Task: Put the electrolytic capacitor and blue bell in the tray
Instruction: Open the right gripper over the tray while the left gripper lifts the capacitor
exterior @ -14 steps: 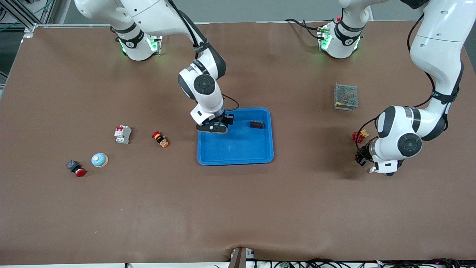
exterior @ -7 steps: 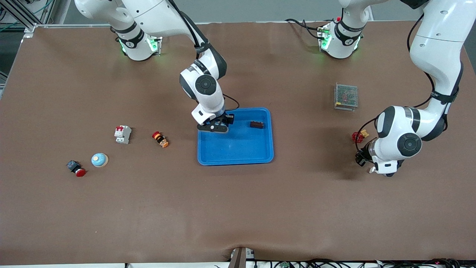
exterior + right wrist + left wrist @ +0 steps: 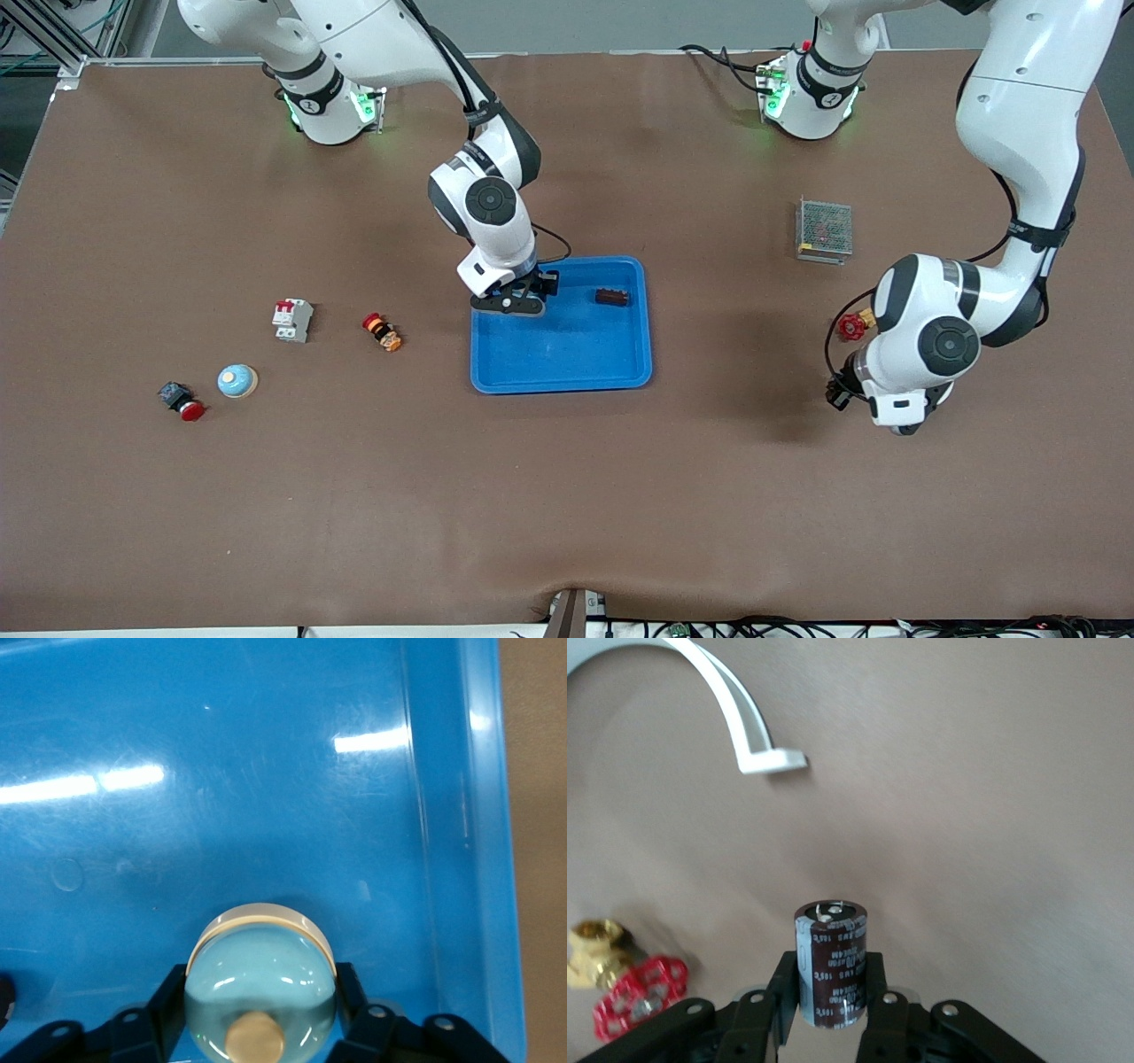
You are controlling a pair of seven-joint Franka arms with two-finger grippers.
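**Left arm starts carrying the capacitor toward the tray**

The left pincer [image 3: 831,1028], clamped on the electrolytic capacitor [image 3: 831,961], has moved over the worktop [image 3: 567,496] toward the tray [image 3: 567,354]. The right pincer [image 3: 261,1014] stays over the tray, gripping the blue bell [image 3: 261,979]; release seems next.

Front view: we look down from a high camera across the table [image 3: 567,496], facing both arm bases, the whole tabletop in frame.

Left wrist view: we look past the left gripper [image 3: 833,1010] at close range onto bare brown table, a red valve handle [image 3: 640,997] near it. The front view shares this handle [image 3: 852,327].

Right wrist view: we look past the right gripper [image 3: 261,1010], very close, straight into the tray [image 3: 266,753]. The front view shares this tray [image 3: 576,354] and gripper [image 3: 509,304].
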